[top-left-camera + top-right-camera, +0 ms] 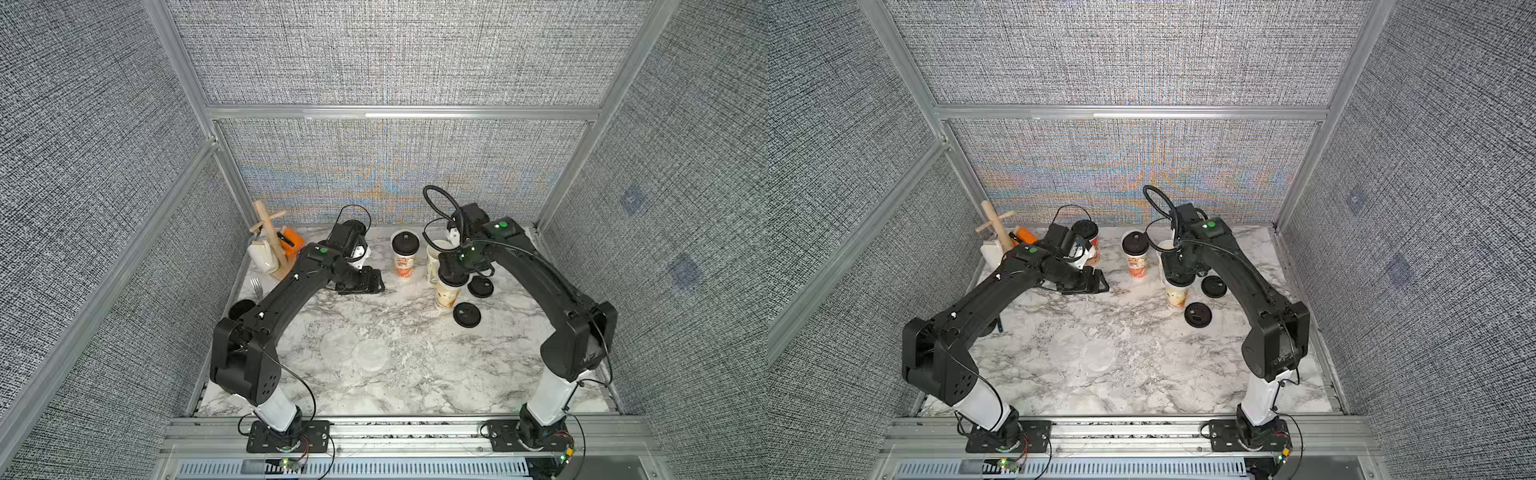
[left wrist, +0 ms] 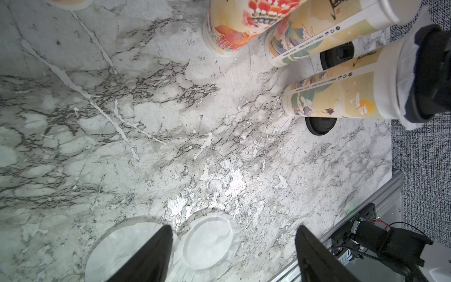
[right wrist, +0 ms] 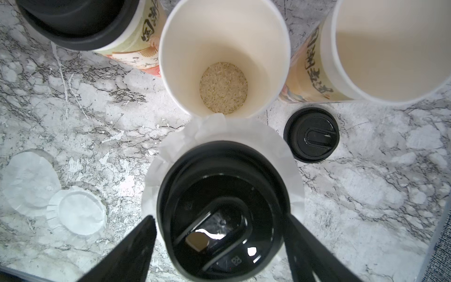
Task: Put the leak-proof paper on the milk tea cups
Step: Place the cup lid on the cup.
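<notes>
On the right: hangs over the near beige cup (image 1: 448,297) with the right gripper (image 3: 219,215) spread wide, astride the seated black lid (image 3: 219,171). Shows a sliver of gap at one finger, so likely grips nothing. Beneath that lid, one leak-proof paper (image 3: 244,136), skirt uneven, a flap bunched toward the open cup with grains (image 3: 224,48) just beside it.

On the left: floats over the marble table (image 2: 122,122) with the left gripper (image 2: 234,228) apart and empty. Below it, flat on the marble and well apart from the cups, a crimped disc (image 2: 210,241) and a flatter disc (image 2: 127,249), edges touching or overlapping. Two mouths not yet covered: the one with grains and a second open cup (image 3: 390,48). Near them, a spare lid (image 1: 481,287) and another lid (image 1: 467,315).

Risks, by judgement:
- Could snag the lid rim or the paper skirt on rising, and so tip the tall cup into its open neighbour.
- Could lift both discs at once, given the overlap, or neither, given thin film lying flush on a hard top.
- Could crumple or tear a disc under a hard pinch.
- Could knock the crowded cups while bringing a disc in.
</notes>
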Controlling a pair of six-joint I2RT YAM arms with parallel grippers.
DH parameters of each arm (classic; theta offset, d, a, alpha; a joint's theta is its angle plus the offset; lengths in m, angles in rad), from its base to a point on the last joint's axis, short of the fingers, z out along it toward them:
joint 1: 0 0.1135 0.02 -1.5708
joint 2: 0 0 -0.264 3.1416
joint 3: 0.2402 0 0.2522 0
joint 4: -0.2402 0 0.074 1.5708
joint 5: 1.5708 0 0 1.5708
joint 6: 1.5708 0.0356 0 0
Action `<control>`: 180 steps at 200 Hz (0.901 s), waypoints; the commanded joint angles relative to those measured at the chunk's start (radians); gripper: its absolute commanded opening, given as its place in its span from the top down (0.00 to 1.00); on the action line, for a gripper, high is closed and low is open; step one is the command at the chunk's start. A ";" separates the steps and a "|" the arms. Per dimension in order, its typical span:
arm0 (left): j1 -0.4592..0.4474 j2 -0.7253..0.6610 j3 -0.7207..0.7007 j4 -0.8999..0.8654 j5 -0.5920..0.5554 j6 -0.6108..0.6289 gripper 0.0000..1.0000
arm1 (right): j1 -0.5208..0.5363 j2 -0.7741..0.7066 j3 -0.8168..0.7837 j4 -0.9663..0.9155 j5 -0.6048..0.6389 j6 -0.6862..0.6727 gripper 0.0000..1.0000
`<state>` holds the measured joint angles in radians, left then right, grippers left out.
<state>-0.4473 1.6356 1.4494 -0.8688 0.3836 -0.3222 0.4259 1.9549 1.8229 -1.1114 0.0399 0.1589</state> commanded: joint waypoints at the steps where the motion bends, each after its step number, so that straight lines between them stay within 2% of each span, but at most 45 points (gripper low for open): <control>1: 0.001 0.000 0.009 -0.009 -0.006 0.009 0.19 | 0.001 0.002 -0.001 0.023 -0.017 -0.001 0.17; 78: 0.001 0.003 0.011 -0.010 -0.003 0.009 0.19 | 0.003 0.001 0.008 0.021 -0.010 0.005 0.16; 121: 0.000 0.004 0.021 -0.019 0.003 0.013 0.19 | 0.002 -0.006 0.035 0.009 -0.001 0.011 0.12; 150: -0.016 0.007 0.064 -0.044 0.003 0.036 0.19 | 0.003 -0.022 0.066 -0.001 0.003 0.023 0.05; 180: -0.059 0.011 0.129 -0.040 0.020 0.072 0.19 | -0.001 -0.064 0.082 0.006 0.006 0.046 0.04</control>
<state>-0.4797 1.6398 1.5337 -0.9024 0.3847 -0.2939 0.4274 1.9186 1.8927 -1.1141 0.0376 0.1848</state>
